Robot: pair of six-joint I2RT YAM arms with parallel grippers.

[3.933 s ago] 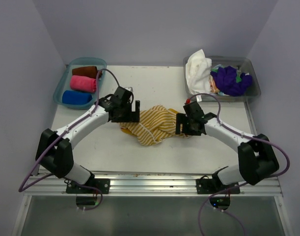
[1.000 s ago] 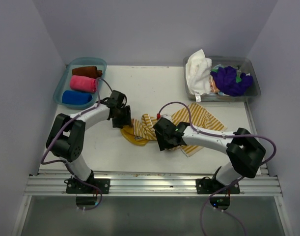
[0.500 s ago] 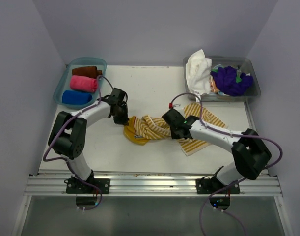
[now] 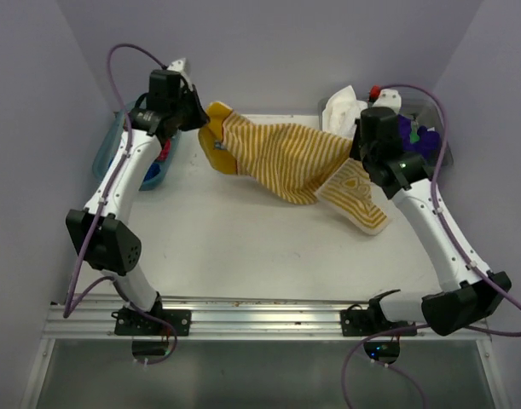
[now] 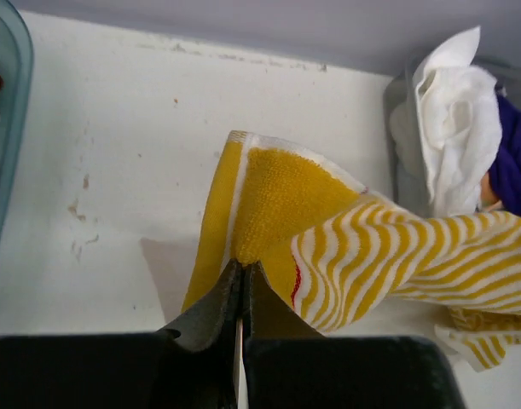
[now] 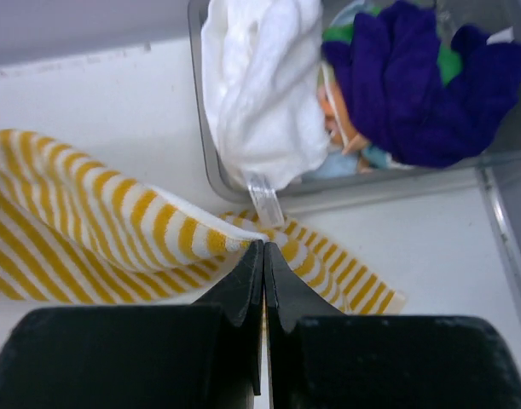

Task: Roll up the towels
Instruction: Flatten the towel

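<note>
Striped towel [image 4: 286,158] now aloft between left tool [image 4: 202,114] and right tool [image 4: 355,151]

Lifted off the table and stretched in a sagging span from 11 to 2 o'clock: mustard-yellow striped towel [image 4: 286,158], pinched at two points, loose end drooping toward 3 o'clock. Crumpled together, unrolled, at 2 o'clock: white towel [image 4: 338,109], purple towel [image 6: 422,85].

Fuzzy terry cloth on my striped towel [image 4: 281,158], scuffed matt white tabletop [image 4: 243,247], smooth see-through grey plastic bin [image 6: 413,177].
</note>
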